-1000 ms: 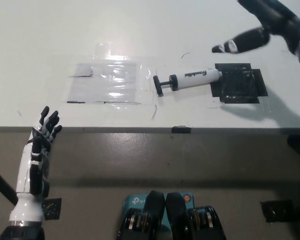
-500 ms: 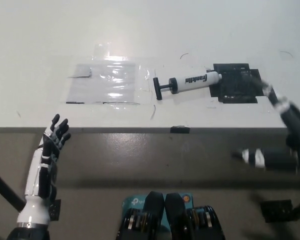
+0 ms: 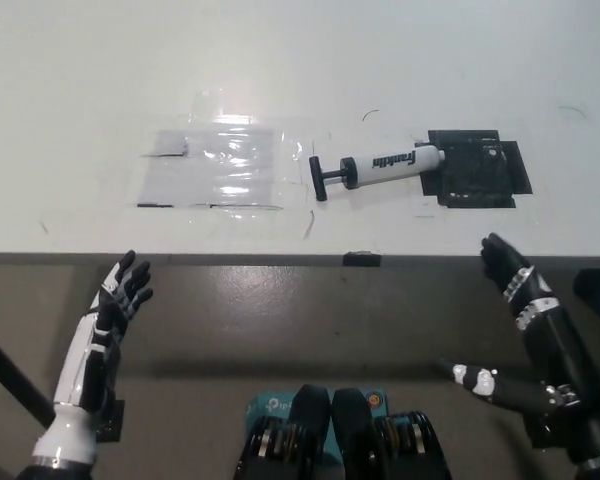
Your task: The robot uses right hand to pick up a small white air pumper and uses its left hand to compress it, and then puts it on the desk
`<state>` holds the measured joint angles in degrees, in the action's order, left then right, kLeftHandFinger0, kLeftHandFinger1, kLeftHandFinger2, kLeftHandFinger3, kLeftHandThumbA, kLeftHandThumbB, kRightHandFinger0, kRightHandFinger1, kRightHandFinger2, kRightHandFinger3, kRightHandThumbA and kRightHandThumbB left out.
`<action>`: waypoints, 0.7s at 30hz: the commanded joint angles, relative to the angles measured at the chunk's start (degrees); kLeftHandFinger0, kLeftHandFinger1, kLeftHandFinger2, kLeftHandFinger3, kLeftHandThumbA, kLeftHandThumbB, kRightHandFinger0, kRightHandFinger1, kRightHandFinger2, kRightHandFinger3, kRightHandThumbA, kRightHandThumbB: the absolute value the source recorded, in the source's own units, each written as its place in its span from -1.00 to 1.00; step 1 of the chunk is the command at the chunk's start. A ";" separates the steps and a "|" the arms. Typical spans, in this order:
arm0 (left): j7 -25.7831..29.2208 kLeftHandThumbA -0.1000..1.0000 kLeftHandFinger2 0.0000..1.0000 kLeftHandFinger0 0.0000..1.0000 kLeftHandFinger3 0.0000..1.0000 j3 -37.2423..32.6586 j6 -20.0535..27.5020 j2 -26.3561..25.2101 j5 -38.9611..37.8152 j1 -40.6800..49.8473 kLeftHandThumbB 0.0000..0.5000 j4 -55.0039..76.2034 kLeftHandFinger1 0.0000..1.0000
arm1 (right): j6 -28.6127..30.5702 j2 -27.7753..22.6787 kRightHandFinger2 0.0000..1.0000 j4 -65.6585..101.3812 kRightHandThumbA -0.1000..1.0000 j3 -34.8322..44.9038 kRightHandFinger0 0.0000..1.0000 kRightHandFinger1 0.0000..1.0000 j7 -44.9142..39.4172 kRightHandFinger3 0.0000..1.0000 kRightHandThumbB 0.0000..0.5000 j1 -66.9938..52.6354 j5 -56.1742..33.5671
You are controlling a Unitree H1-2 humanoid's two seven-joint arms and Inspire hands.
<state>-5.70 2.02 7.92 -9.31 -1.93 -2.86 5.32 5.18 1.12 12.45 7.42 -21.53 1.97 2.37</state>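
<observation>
The small white air pump lies on the white desk, right of centre. Its black T-handle points left and its nozzle end touches a black patch. No hand is touching it. My black right hand hangs below the desk's front edge at the lower right, open and empty. At the lower left my white left hand is likewise below the desk edge, open, holding nothing.
A clear plastic sheet is taped flat on the desk left of the pump. A small black tab marks the desk's front edge. The grey floor lies below the edge.
My right arm has swung from above the desk's far right down below the front edge. My left hand has shifted slightly right. The pump has rolled slightly toward the front edge.
</observation>
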 commanded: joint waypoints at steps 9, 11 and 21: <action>-1.57 1.00 1.00 1.00 1.00 -0.39 8.45 -2.95 0.99 1.85 -0.11 -4.84 1.00 | 10.74 -0.42 1.00 -10.70 1.00 -4.63 1.00 1.00 6.30 1.00 -0.18 -0.25 2.53; -1.29 1.00 1.00 1.00 1.00 -0.23 9.20 -3.06 1.03 2.27 -0.10 -5.01 1.00 | 11.65 -1.02 1.00 -10.95 1.00 -5.72 1.00 1.00 6.85 1.00 -0.18 -1.05 3.99; -1.04 1.00 1.00 1.00 1.00 -0.10 8.18 -3.66 0.69 3.35 -0.10 -3.75 1.00 | 12.55 -1.54 1.00 -11.16 1.00 -8.54 1.00 1.00 8.38 1.00 -0.07 -1.76 3.46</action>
<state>-6.00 1.81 13.26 -11.91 -1.57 0.10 -0.15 14.50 -0.38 -0.08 0.06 -14.99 0.41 6.17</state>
